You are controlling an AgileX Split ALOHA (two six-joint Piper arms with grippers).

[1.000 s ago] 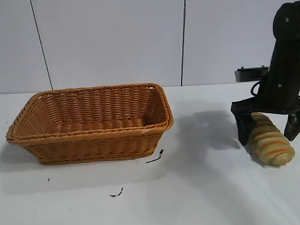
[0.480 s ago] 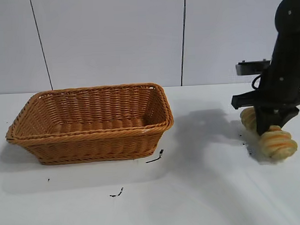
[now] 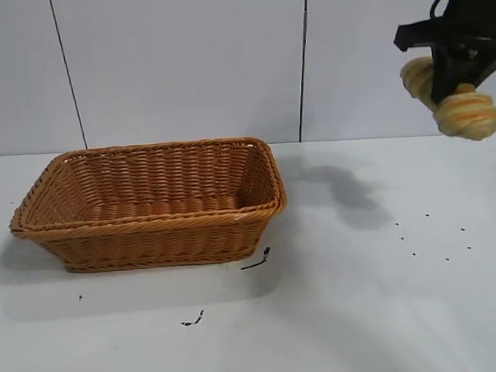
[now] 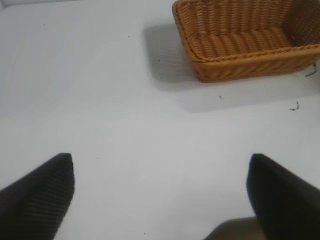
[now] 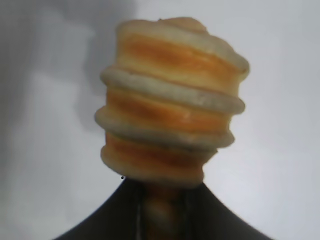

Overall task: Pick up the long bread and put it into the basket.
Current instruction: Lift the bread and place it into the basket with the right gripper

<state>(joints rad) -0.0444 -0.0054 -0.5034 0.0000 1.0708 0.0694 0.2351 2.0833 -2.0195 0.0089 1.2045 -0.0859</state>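
My right gripper (image 3: 449,80) is shut on the long bread (image 3: 467,112), a tan loaf with orange-brown and pale ridges, and holds it high above the table at the far right. In the right wrist view the long bread (image 5: 170,105) sticks out from between the black fingers (image 5: 125,210). The woven orange-brown basket (image 3: 151,227) stands empty on the table at the left, well apart from the loaf. It also shows in the left wrist view (image 4: 240,65). My left gripper (image 4: 160,195) is open over bare table, out of the exterior view.
Small dark scraps (image 3: 256,260) lie on the white table in front of the basket. Crumbs (image 3: 431,236) dot the table at the right, under where the loaf lay. A pale panelled wall stands behind.
My right gripper closed on the long bread and lifted it from the table up to the top right. The basket has not moved.
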